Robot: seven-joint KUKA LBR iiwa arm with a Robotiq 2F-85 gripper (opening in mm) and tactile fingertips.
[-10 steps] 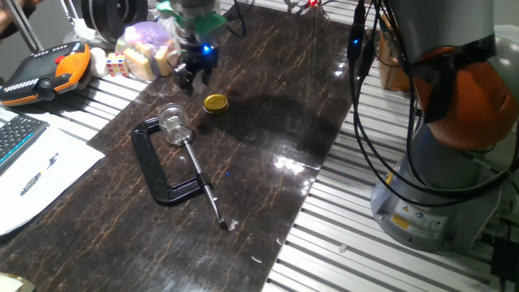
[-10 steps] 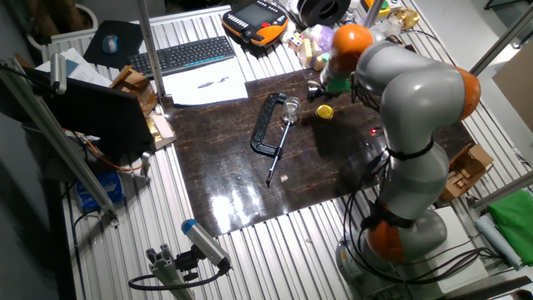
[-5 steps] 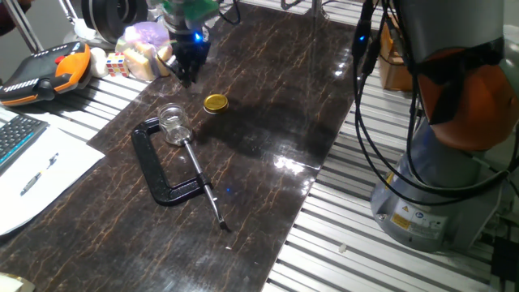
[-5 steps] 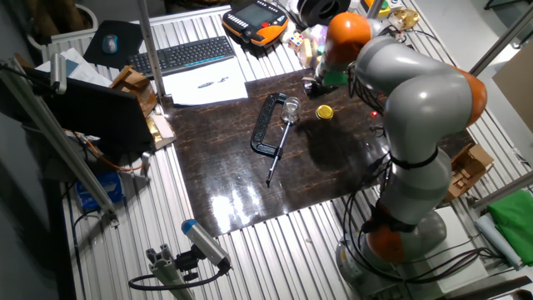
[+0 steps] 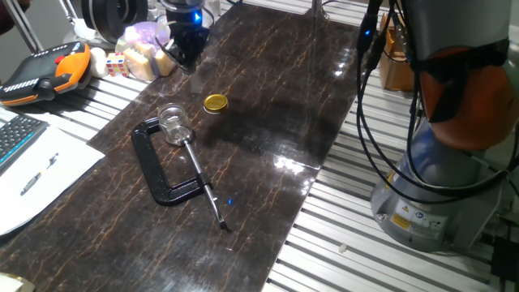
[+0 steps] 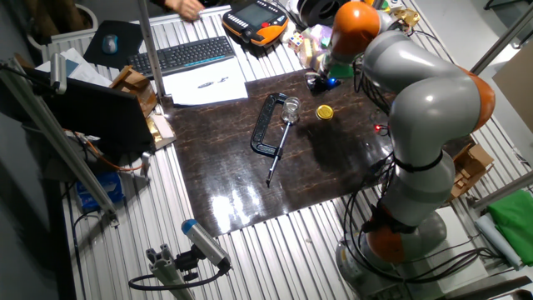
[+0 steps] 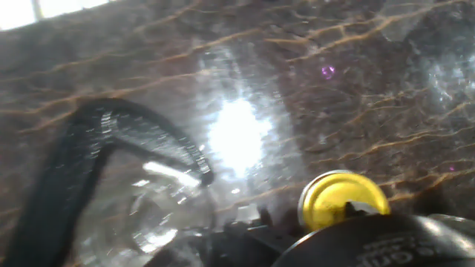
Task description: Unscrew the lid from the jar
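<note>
- Fingers of the gripper (image 5: 183, 57): spread unclear, seemingly holding nothing, raised above the table.
- Lid (image 5: 215, 102) lies off the jar (image 5: 173, 122).
- Jar sits in the black C-clamp (image 5: 158, 162).

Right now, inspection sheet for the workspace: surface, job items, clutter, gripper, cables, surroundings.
Surface: dark marbled mat on a slatted metal table, with glare patches.
Job's things: small round gold-yellow metal lid lies flat on the mat, off the small clear glass jar, which stands open in the black C-clamp.
Clutter: nothing seen on the mat beyond the clamp.
Gripper: gripper raised above the mat's far end, away from lid and jar; open or shut cannot be told.
Cables: black cable bundle hangs along the arm's base.
Surroundings: orange-and-black pendant, keyboard, paper sheet, bagged items.
</note>
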